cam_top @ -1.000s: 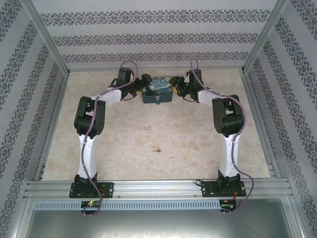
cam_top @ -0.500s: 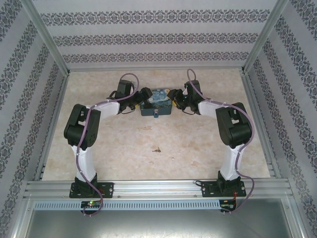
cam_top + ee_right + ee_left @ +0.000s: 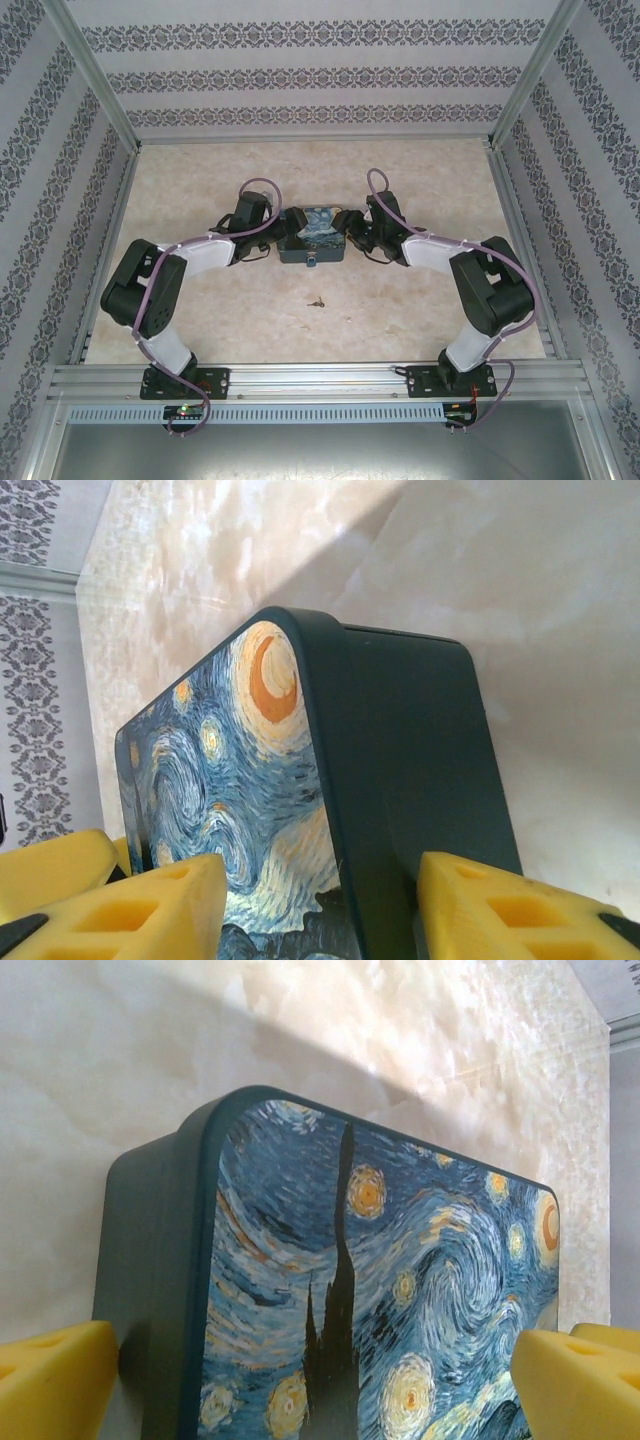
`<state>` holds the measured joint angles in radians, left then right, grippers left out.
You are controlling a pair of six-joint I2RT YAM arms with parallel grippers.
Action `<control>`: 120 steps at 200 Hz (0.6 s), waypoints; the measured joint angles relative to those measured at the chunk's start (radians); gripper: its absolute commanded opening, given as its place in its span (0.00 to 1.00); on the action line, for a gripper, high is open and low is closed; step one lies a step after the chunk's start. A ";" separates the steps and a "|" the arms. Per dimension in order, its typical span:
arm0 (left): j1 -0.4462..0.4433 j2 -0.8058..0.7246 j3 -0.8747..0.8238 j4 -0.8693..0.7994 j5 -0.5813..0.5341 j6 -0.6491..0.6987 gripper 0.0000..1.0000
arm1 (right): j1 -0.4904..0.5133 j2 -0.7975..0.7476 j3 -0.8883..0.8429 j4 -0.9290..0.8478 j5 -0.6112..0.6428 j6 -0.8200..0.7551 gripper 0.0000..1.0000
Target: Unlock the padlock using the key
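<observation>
The blue-and-yellow night-sky box (image 3: 313, 236) sits mid-table. On its near side hangs the tiny greyish padlock (image 3: 312, 260). My left gripper (image 3: 291, 222) straddles the box's left end. In the left wrist view its yellow fingers (image 3: 55, 1380) stand wide around the painted lid (image 3: 400, 1260), one against the dark side wall, with the gripper (image 3: 315, 1365) fully open. My right gripper (image 3: 350, 226) holds the right end. There its fingers (image 3: 500, 915) bracket the lid edge and dark wall (image 3: 410, 770), gripper (image 3: 322, 890) half open around it. A small brownish key (image 3: 318, 300) lies in front of the box.
The marble-patterned tabletop (image 3: 420, 300) is walled by patterned panels on three sides, with metal rails (image 3: 310, 375) along the near edge. Purple cables (image 3: 262, 185) loop over both arms.
Both arms have drawn back toward the near edge, elbows swinging outward, and the box has come with them from the far part of the table to the middle.
</observation>
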<state>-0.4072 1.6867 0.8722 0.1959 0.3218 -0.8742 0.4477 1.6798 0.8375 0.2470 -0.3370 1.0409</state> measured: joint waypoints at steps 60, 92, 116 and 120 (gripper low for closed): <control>-0.037 -0.031 -0.038 0.003 -0.016 -0.010 1.00 | 0.014 -0.032 -0.042 0.013 0.024 -0.004 0.97; -0.051 -0.039 -0.038 -0.010 -0.017 0.002 0.99 | 0.019 -0.066 -0.060 -0.013 0.035 -0.035 0.98; -0.049 -0.079 -0.039 -0.035 -0.035 0.018 0.99 | 0.015 -0.153 -0.079 -0.073 0.079 -0.072 0.98; -0.048 -0.089 -0.039 -0.039 -0.039 0.023 0.99 | 0.013 -0.170 -0.080 -0.081 0.087 -0.080 0.98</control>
<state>-0.4557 1.5982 0.8333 0.1566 0.2829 -0.8516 0.4603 1.5101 0.7574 0.1658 -0.2501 0.9611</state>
